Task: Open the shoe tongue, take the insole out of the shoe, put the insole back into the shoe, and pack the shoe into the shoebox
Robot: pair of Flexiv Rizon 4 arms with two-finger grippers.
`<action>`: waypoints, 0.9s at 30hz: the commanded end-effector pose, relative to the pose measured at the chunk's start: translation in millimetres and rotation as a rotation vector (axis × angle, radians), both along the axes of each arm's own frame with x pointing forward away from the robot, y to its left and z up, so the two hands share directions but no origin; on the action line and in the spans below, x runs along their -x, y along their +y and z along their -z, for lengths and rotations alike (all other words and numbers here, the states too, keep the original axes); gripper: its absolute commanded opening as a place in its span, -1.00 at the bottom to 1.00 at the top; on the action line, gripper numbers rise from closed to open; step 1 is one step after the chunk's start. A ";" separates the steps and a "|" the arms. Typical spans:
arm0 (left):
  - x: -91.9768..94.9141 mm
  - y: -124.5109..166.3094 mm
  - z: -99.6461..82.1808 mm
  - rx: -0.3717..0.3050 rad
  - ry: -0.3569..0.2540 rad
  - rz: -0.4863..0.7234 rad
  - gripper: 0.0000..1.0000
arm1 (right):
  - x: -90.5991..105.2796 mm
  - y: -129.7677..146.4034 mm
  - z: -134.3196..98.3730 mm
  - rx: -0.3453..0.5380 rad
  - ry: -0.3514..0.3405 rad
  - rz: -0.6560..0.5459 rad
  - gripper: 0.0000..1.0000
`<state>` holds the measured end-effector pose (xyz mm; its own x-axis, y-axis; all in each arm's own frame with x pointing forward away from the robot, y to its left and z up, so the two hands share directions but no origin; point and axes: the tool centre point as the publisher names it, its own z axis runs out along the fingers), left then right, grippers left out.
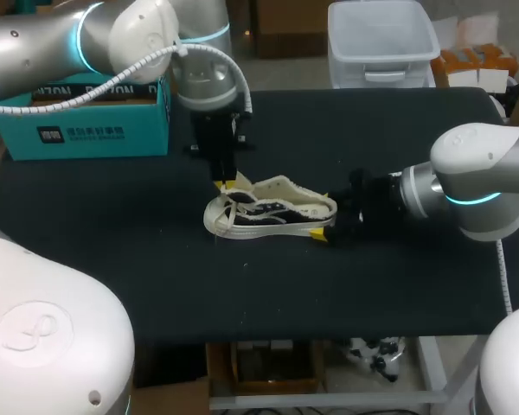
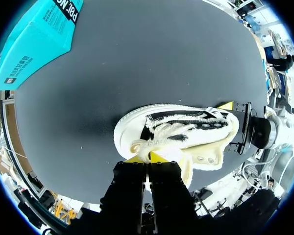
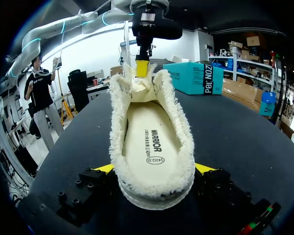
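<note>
The heel of the white fleece-lined shoe (image 3: 183, 142) is clamped by the right claw (image 3: 154, 169); the cream tongue (image 3: 137, 88), pinched by the left claw (image 3: 142, 72) at 12 o'clock, should be lifted steadily.

Dark print and an oval stamp sit on the insole (image 3: 149, 122) heel; white lettering marks the teal box (image 1: 86, 130) behind the shoe (image 1: 272, 216).

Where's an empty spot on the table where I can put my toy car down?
Bare: the front strip of the table, between shoe and near edge; the left side before the teal shoebox; the far right corner. Crowded: the middle, where the left gripper pinches the shoe's tongue and the right gripper clamps its heel.
</note>
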<state>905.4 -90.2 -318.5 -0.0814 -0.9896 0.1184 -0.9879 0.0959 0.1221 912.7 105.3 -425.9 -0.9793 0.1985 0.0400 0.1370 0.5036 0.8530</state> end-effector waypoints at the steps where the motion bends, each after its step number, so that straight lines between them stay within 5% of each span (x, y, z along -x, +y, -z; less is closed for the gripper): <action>1: -0.9 7.0 9.3 0.158 0.032 0.032 -1.00 | -0.2 -4.1 3.9 -0.005 -0.003 0.001 -1.00; 2: 1.2 6.8 8.3 0.176 0.037 0.056 -0.95 | -0.2 -4.1 3.9 -0.005 -0.003 0.001 -1.00; 4: 5.0 4.7 1.8 0.189 0.041 0.103 -0.10 | -0.2 -4.1 3.9 -0.005 -0.003 0.001 -1.00; 5: 7.1 4.1 -4.1 0.208 0.044 0.131 0.52 | -0.2 -4.1 3.9 -0.005 -0.003 0.001 -1.00; 7: 11.3 1.3 -18.5 0.220 0.018 0.174 1.00 | -0.2 -4.1 3.9 -0.005 -0.003 0.001 -1.00; 14: 29.2 -11.2 -84.5 0.275 -0.112 0.434 1.00 | -0.2 -4.1 3.9 -0.005 -0.003 0.001 -1.00; 15: 32.1 -13.8 -92.0 0.282 -0.125 0.482 0.88 | -0.2 -4.1 3.9 -0.005 -0.003 0.001 -1.00; 16: 36.6 -17.0 -98.7 0.282 -0.159 0.543 -0.24 | -0.2 -4.1 3.9 -0.005 -0.003 0.001 -1.00; 17: 39.6 -20.7 -104.3 0.281 -0.169 0.630 -1.00 | -0.2 -4.1 3.9 -0.005 -0.003 0.001 -1.00; 21: 52.5 -31.4 -116.6 0.262 -0.251 1.166 -1.00 | -0.2 -4.1 3.9 -0.005 -0.003 0.001 -1.00; 22: 56.0 -30.4 -117.7 0.307 -0.294 1.304 -1.00 | -0.2 -4.1 3.9 -0.005 -0.003 0.001 -1.00; 23: 56.7 -30.1 -119.8 0.316 -0.274 1.429 -1.00 | -0.2 -4.1 3.9 -0.005 -0.003 0.001 -1.00; 27: 56.7 -30.1 -119.8 0.316 -0.274 1.429 -1.00 | -0.2 -4.1 3.9 -0.005 -0.003 0.001 -1.00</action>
